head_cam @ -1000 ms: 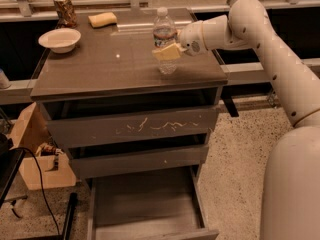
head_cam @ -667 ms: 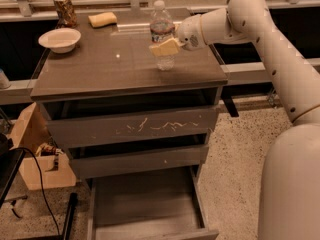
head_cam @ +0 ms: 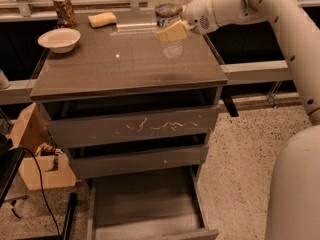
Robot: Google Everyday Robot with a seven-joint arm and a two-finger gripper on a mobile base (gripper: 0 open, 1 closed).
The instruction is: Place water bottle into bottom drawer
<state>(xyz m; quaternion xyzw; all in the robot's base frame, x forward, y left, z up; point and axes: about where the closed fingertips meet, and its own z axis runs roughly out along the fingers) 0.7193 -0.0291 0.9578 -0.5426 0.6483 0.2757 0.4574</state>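
The water bottle (head_cam: 168, 20) is clear and ribbed with a dark label band; its cap is cut off by the top edge. My gripper (head_cam: 171, 31) comes in from the right and is shut on the bottle's middle, holding it upright, lifted above the back right of the cabinet top (head_cam: 125, 64). The bottom drawer (head_cam: 147, 204) stands pulled open at the bottom of the view, its bare grey inside showing.
A white bowl (head_cam: 59, 39), a brownish can (head_cam: 64, 11) and a yellow sponge (head_cam: 102, 19) sit at the back left of the top. The scratched upper drawer (head_cam: 135, 126) and the middle drawer (head_cam: 137, 160) are nearly closed. A cardboard box (head_cam: 35, 149) stands at the left.
The bottle has been lifted off the cabinet top in my gripper and now hangs higher in the view. The drawers have not moved.
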